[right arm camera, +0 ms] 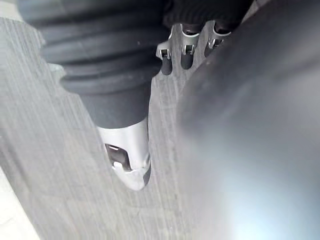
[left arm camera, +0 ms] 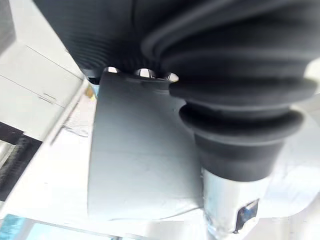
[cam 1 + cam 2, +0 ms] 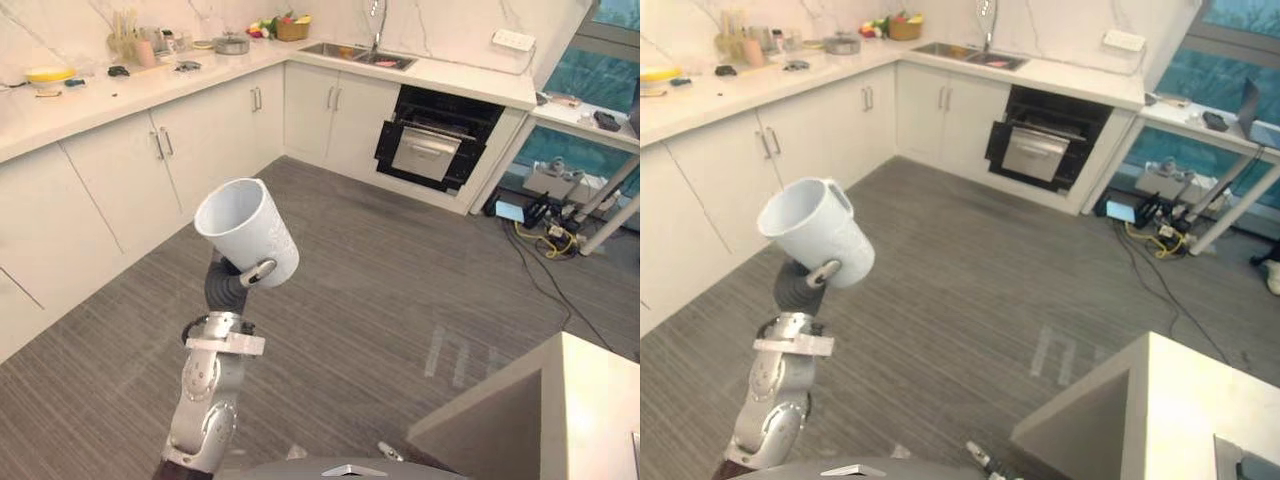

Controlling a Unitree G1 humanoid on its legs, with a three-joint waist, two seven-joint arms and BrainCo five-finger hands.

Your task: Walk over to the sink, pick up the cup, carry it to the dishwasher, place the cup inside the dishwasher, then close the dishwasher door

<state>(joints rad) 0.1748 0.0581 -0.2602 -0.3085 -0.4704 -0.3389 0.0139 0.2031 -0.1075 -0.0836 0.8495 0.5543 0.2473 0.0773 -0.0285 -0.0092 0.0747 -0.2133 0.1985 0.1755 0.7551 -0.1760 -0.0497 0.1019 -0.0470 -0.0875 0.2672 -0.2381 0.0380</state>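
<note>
Closest in, the left robot hand (image 3: 228,288) is raised over the grey floor (image 3: 380,270), well short of the cabinets. Its fingers are curled round the lower body of the white cup (image 3: 245,230), which tilts with its mouth up and to the left. Farther off, a white L-shaped counter (image 3: 120,100) runs along the walls. Under it, the dishwasher (image 3: 435,140) looks partly open, and the sink (image 3: 355,55) lies in the counter just left of that. The right robot hand (image 1: 129,160) hangs empty over the floor, fingers relaxed. I judge the cup stiff, smooth and light, but breakable. A wrap round its body seems the firmest hold, though the glossy wall may slip.
</note>
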